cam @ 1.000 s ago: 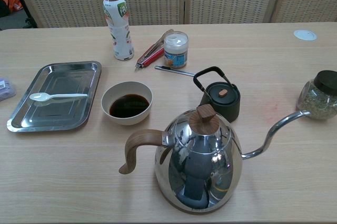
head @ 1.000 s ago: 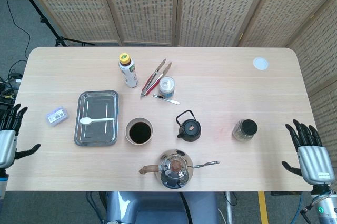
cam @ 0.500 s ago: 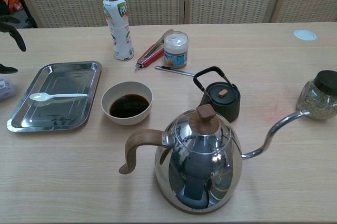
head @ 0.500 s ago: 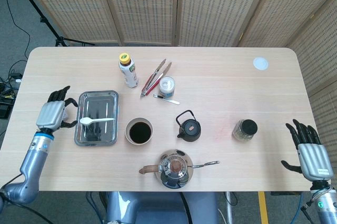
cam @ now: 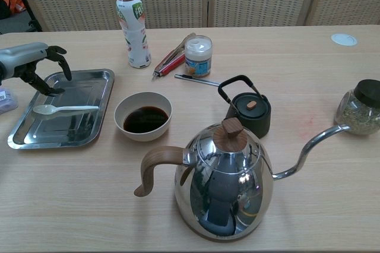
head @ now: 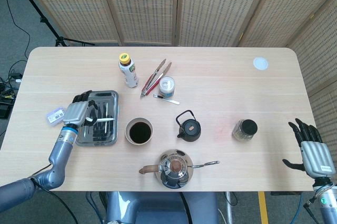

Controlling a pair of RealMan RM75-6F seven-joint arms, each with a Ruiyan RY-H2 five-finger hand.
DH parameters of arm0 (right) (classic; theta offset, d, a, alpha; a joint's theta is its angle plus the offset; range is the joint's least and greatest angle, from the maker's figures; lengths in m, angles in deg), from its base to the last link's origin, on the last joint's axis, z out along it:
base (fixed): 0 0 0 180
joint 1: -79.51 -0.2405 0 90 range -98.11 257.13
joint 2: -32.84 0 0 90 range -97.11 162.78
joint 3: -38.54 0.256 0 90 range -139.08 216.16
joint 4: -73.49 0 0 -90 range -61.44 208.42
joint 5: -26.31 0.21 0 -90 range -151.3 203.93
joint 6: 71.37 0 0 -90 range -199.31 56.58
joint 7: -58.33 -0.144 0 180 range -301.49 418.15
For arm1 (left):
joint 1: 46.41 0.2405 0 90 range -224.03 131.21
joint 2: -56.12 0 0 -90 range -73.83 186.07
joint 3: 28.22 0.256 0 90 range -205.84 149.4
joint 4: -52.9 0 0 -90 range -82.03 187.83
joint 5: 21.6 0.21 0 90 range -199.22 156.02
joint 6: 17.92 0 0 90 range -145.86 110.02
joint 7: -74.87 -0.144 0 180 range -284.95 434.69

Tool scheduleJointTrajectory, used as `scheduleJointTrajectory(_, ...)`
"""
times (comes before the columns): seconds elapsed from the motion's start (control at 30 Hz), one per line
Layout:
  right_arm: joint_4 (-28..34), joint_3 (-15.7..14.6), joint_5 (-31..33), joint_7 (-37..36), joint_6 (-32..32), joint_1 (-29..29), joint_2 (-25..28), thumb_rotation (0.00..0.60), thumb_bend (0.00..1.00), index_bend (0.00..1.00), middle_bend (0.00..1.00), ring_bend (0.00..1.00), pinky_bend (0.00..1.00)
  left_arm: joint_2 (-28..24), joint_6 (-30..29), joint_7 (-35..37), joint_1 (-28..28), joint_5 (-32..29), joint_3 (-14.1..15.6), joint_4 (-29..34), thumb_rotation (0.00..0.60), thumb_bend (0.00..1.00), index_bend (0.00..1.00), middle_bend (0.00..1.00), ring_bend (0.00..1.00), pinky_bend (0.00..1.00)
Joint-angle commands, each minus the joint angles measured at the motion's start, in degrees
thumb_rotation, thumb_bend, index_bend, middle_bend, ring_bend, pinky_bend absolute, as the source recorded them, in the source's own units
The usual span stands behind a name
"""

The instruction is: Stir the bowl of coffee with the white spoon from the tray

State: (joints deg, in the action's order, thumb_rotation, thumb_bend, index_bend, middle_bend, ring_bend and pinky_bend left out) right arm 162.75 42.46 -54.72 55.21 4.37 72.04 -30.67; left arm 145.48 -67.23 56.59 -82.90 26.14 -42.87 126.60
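A white spoon lies across the steel tray, bowl end to the left; in the head view its handle shows beside my hand. My left hand hovers over the tray's left part, just above the spoon's bowl end, fingers curled down and apart, holding nothing. The white bowl of dark coffee stands right of the tray. My right hand hangs open off the table's right front edge.
A chrome gooseneck kettle stands near the front. A small black teapot, a jar of herbs, a bottle, tongs, a small tin and a pen lie around. A small blue box sits left of the tray.
My left hand has swung in from the table's left edge to above the tray and spoon. The right hand has barely shifted. The spoon has not moved.
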Motion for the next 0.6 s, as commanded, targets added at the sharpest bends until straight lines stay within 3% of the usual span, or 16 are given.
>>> scheduleJointTrajectory(0.03, 0.1, -0.1, 0.1, -0.2, -0.3, -0.1, 0.0, 0.600, 0.00, 0.00, 0.00, 0.00, 0.00, 2.1, 0.9, 1.4, -0.9, -0.5, 0.1, -2.3, 0.600, 0.34, 0.45, 0.00, 0.00, 0.00)
scheduleJointTrajectory(0.6, 1.1, -0.2, 0.8, -1.5, -1.2, -0.3, 0.6, 0.600, 0.00, 0.00, 0.00, 0.00, 0.00, 8.6, -0.4, -1.5, -3.2, -2.4, 1.5, -8.7, 0.600, 0.37, 0.48, 0.00, 0.00, 0.00)
